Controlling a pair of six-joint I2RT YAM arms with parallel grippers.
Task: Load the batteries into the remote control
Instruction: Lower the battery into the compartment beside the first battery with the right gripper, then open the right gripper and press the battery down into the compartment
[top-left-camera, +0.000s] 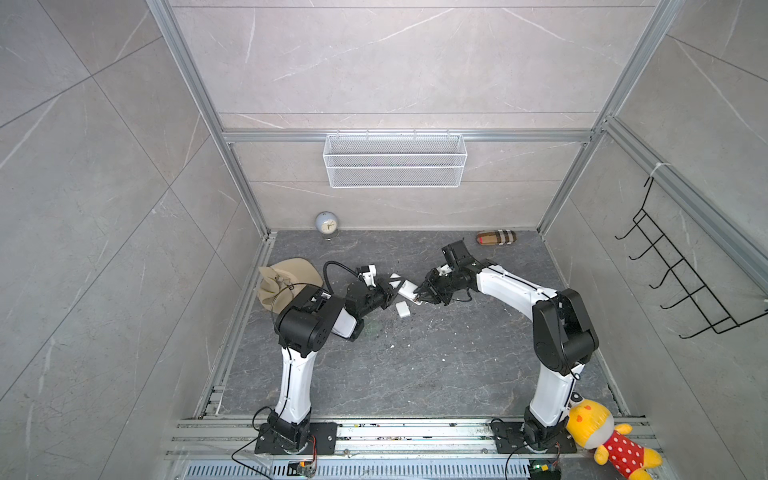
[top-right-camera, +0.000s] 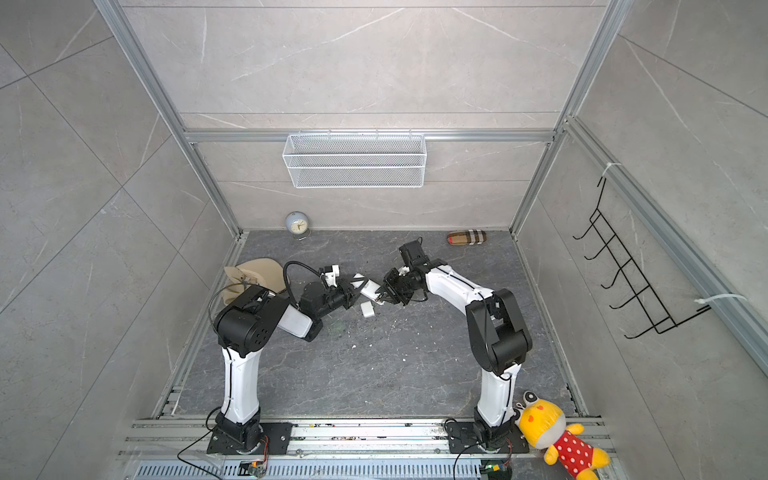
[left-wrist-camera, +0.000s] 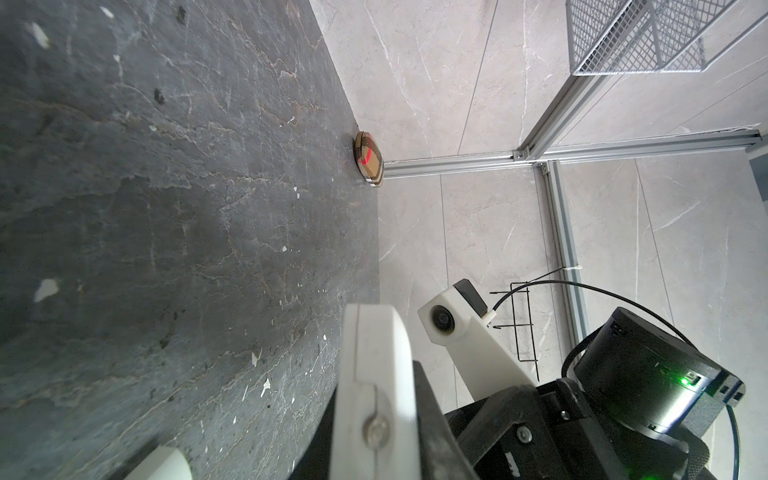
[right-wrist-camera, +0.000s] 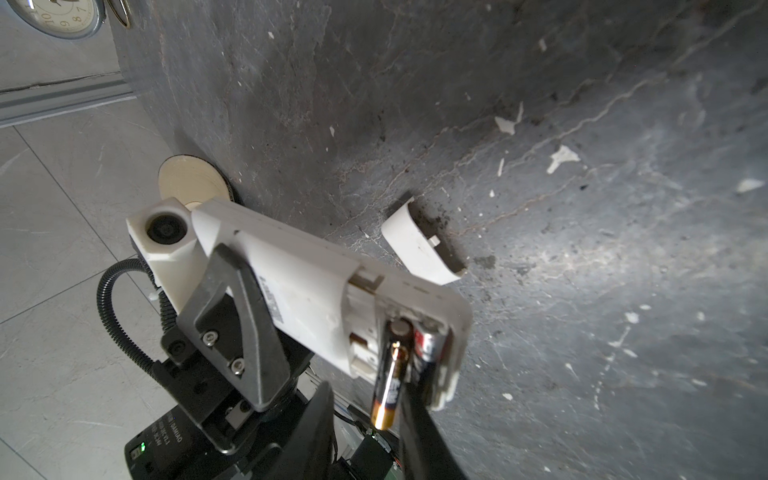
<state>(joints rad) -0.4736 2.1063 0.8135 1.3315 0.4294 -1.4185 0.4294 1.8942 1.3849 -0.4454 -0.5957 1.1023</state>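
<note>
The left gripper (top-left-camera: 392, 287) clamps the remote (right-wrist-camera: 307, 291); one battery (right-wrist-camera: 428, 345) sits in its bay. The right gripper (top-left-camera: 419, 297), fingers parted, flanks the second battery (right-wrist-camera: 388, 382), tilted half-in. Next, it likely needs pressing flat.

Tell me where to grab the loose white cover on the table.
Likely best: come straight down and pinch the cover across its two long edges. It lies low and flat on the table, apart from the remote, with bare room along both sides.
</note>
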